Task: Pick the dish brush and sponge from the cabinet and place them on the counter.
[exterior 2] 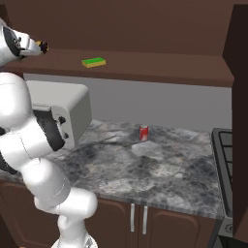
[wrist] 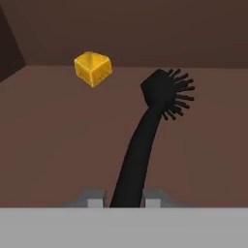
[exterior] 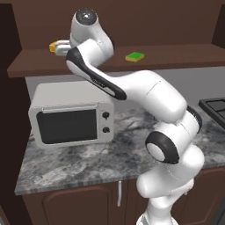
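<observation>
With my gripper [wrist: 124, 201] seemingly clamped on the dish brush [wrist: 145, 140] handle, I'd lift it clear toward the counter [exterior: 88, 162].

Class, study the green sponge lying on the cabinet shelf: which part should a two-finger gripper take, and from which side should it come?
Grip the sponge across its two long side faces, probably from above. It lies flat on the cabinet shelf, so only its sides give opposing faces, and nothing stands close beside it.

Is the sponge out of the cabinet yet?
No. The sponge lies flat on the cabinet shelf; the hand is shut on the dish brush.
</observation>
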Controlling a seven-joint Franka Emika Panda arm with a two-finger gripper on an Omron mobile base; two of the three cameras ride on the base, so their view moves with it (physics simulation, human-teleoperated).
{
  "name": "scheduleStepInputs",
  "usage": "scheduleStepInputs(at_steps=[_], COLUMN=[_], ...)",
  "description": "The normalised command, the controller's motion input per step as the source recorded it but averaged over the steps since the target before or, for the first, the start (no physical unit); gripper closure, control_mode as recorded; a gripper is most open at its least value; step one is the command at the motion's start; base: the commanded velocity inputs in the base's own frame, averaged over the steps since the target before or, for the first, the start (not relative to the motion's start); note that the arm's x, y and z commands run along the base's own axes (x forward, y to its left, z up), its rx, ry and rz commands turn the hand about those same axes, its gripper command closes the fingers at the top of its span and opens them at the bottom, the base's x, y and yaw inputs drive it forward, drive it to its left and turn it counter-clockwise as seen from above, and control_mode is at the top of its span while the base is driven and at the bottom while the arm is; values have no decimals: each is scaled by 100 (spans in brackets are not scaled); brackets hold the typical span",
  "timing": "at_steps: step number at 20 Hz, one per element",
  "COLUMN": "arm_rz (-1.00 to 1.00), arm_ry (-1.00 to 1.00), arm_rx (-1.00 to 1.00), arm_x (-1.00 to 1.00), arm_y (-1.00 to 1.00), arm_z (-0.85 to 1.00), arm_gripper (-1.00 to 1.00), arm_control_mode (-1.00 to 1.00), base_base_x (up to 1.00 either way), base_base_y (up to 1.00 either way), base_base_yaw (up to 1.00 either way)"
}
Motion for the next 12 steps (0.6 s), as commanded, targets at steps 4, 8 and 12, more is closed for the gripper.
scheduleStepInputs(at_steps=[4, 8, 12], arm_rz=[-3, -3, -2], arm_ry=[-10, -8, -8], arm_rx=[6, 6, 6], arm_x=[-100, -100, -100], arm_y=[-40, -50, -54], arm_z=[1, 0, 0], arm_gripper=[100, 100, 100], arm_control_mode=[-100, -100, -100], base_base_x=[0, 0, 0], base_base_y=[0, 0, 0], base_base_yaw=[0, 0, 0])
